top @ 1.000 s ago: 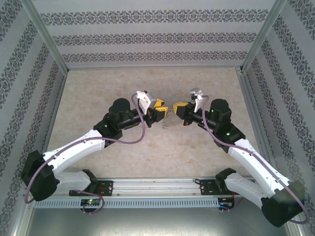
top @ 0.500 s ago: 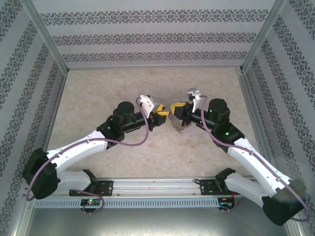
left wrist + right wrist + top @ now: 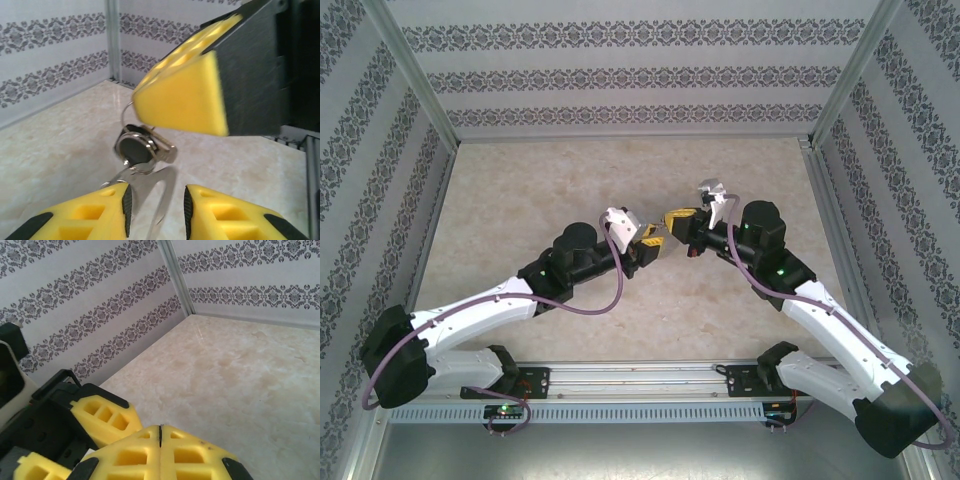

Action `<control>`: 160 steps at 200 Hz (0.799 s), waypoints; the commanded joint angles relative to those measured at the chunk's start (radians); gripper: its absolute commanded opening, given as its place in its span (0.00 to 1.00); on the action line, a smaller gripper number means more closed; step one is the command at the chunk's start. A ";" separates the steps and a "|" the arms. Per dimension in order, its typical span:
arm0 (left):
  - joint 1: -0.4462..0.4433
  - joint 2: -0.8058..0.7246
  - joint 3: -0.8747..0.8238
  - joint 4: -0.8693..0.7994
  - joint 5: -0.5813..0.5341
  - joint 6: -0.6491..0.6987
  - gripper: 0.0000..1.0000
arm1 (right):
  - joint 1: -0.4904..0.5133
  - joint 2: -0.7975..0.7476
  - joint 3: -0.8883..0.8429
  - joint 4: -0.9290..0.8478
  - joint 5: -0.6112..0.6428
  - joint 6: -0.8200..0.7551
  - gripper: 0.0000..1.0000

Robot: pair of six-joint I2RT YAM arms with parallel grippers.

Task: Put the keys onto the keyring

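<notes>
In the left wrist view the key (image 3: 135,147), black-headed with a silver ring round it, hangs just under the tip of my right gripper's yellow finger (image 3: 185,100). The grey metal keyring (image 3: 162,200) runs down from it, above the table, into the gap of my left gripper (image 3: 155,210). It lies against the left pad, with a gap to the right pad. Seen from above, my left gripper (image 3: 657,238) and right gripper (image 3: 671,221) meet tip to tip over the table's middle, hiding most of the key and keyring. My right gripper (image 3: 160,430) has its fingers pressed together.
The beige marble-patterned tabletop (image 3: 620,170) is bare all round the two arms. Patterned walls and metal corner posts (image 3: 415,90) close in the back and both sides. A metal rail (image 3: 640,375) with the arm bases runs along the near edge.
My left gripper has moved nearer, up against the right gripper. The keyring, which hung in plain sight below the right gripper half a second ago, is now mostly covered from above.
</notes>
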 commanded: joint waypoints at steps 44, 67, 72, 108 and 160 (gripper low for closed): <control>-0.013 -0.006 -0.001 0.098 -0.060 0.040 0.34 | 0.035 -0.016 0.042 0.023 0.010 0.017 0.00; -0.015 -0.006 -0.003 0.092 -0.031 0.030 0.34 | 0.042 -0.014 0.041 0.023 0.018 0.012 0.00; -0.015 -0.009 -0.007 0.091 -0.027 0.026 0.34 | 0.043 -0.013 0.043 0.024 0.020 0.013 0.00; -0.019 -0.054 -0.035 0.080 -0.022 0.003 0.35 | 0.045 -0.007 0.043 0.026 0.022 0.012 0.00; -0.027 -0.054 -0.035 0.072 -0.014 -0.014 0.36 | 0.052 -0.013 0.043 0.029 0.021 0.012 0.00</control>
